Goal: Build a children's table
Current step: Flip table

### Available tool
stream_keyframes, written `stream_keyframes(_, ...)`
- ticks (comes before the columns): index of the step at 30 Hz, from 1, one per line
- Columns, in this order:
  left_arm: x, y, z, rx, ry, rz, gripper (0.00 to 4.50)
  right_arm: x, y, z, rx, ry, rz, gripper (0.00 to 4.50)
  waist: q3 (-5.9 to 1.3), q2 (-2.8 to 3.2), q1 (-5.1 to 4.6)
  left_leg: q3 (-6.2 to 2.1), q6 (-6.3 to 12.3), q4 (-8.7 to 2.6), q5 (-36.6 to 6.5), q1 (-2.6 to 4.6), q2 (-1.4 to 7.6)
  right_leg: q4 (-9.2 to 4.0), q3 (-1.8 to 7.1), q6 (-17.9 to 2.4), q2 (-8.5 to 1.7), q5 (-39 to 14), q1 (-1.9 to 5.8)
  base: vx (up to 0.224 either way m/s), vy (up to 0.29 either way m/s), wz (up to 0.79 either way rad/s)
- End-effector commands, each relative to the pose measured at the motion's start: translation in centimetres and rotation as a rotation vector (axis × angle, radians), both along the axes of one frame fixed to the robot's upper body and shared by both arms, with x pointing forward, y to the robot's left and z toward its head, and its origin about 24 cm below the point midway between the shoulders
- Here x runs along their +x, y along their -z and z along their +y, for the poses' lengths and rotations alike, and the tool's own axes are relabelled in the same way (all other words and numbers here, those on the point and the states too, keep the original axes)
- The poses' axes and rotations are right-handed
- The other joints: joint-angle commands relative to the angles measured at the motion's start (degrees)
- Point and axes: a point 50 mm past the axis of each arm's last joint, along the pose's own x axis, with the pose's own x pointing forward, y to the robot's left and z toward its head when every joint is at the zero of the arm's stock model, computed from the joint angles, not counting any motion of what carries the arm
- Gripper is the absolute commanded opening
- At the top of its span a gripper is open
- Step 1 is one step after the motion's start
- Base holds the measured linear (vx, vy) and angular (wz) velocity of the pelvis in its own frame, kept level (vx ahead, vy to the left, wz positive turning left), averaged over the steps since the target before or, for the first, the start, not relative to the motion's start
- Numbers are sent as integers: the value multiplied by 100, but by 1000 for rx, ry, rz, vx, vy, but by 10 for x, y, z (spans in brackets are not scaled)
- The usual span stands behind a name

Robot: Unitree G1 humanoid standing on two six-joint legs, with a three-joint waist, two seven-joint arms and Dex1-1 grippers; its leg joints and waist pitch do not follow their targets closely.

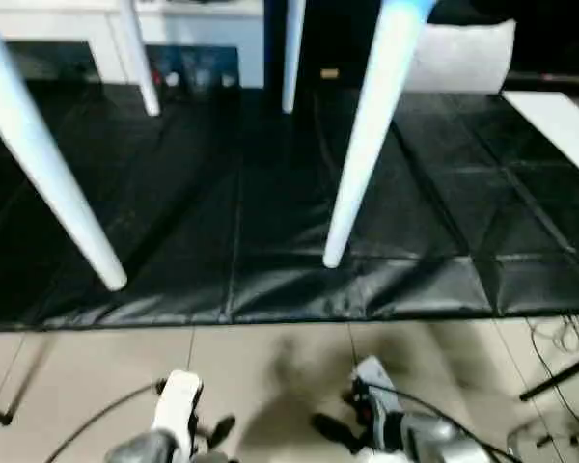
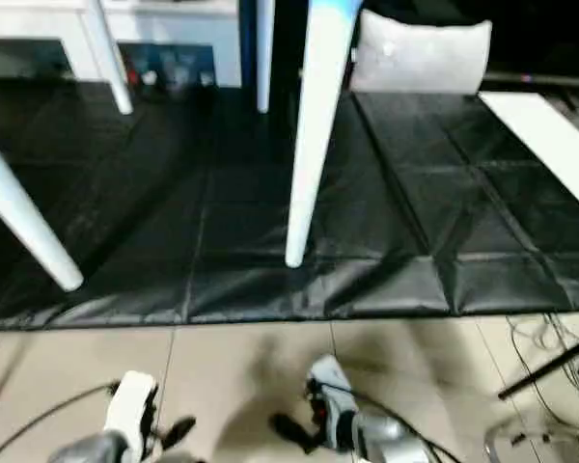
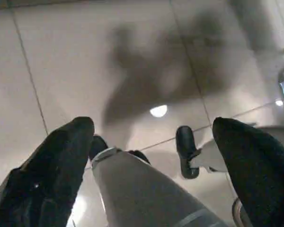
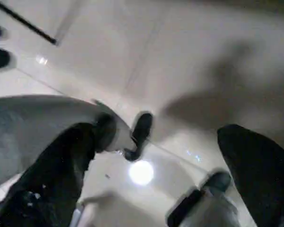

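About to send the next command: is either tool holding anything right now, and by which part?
Nothing is held. The left tool and the right tool are both open and empty, low over the tiled floor, apart from the table legs.

Floor [image 1: 87,376]: pale glossy tiles with thin joints, shadowed in the middle.
Cover [image 1: 434,222]: black creased sheet spread over a wide surface.
Cabinet [image 1: 48,24]: white, at the far side.
Cables [image 1: 560,338]: loose on the tiles, right.
Light [image 3: 158,111]: bright spot reflected in the tiles.
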Motion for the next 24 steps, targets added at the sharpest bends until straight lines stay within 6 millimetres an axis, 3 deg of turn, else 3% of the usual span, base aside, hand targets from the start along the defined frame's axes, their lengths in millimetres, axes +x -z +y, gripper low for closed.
stream_keyframes(1,0,8,-1,52,-60,40,446,-7,10,-8,-94,69,46,450,-180,67,-8,-100,325,-498,-1212,87,413,-378,281,-1694,-449,367,108,0,0,0)
stream_keyframes(2,0,8,-1,52,-60,40,446,-7,10,-8,-94,69,46,450,-175,53,-3,-102,198,-523,-1455,106,424,-411,287,-1636,-461,9,108,0,0,0)
stream_keyframes(3,5,11,-2,88,-86,56,446,-11,16,-12,-165,157,72,450,-157,110,5,-111,76,-542,-1544,101,430,-423,301,-1574,-469,-147,87,0,0,0)
stream_keyframes(4,6,12,-3,89,-101,53,446,-14,19,-13,-200,191,90,450,-155,86,-10,-108,34,-551,-1626,111,430,-440,302,-1558,-463,-229,83,0,0,0)
stream_keyframes(5,10,12,-6,84,-146,52,446,-21,25,-17,-281,267,136,450,-162,121,-8,-119,-40,-558,-1639,104,428,-426,309,-1541,-470,-283,93,0,0,0)
stream_keyframes(7,12,13,-8,73,-201,68,446,-27,29,-18,-327,308,178,450,-148,88,-7,-104,-87,-553,-1699,114,420,-448,316,-1556,-478,-437,76,0,0,0)
stream_keyframes(8,10,18,-10,108,-211,107,446,-33,32,-16,-341,323,209,450,-132,174,-7,-99,-113,-555,-1831,117,418,-470,320,-1531,-469,-534,54,0,0,0)
stream_keyframes(9,10,18,-10,108,-211,107,446,-33,32,-16,-341,323,209,450,-142,128,-10,-109,-90,-559,-1818,93,417,-467,321,-1479,-480,-551,85,0,0,0)
stream_keyframes(10,4,23,-15,108,-171,154,446,-39,35,-13,-342,322,247,450,-150,195,4,-116,-80,-555,-1755,89,419,-460,324,-1471,-491,-484,87,0,0,0)
stream_keyframes(11,2,24,-17,108,-153,170,446,-40,35,-13,-343,328,254,450,-149,142,-28,-122,-10,-559,-1566,44,422,-442,317,-1425,-486,-313,117,0,0,0)
stream_keyframes(12,-1,26,-18,116,-132,187,446,-41,36,-13,-346,336,257,450,-147,207,-27,-110,33,-551,-1520,63,426,-445,316,-1441,-481,-226,88,0,0,0)
stream_keyframes(17,-10,31,-21,119,-112,257,446,-49,38,-16,-389,365,286,450,-158,202,-19,-70,107,-548,-1477,90,455,-436,312,-1606,-476,75,75,0,0,0)
stream_keyframes(24,-9,31,-24,111,-133,270,446,-53,40,-13,-373,354,319,450,-148,212,0,-63,89,-570,-1715,99,462,-492,328,-1529,-499,-398,60,0,0,0)
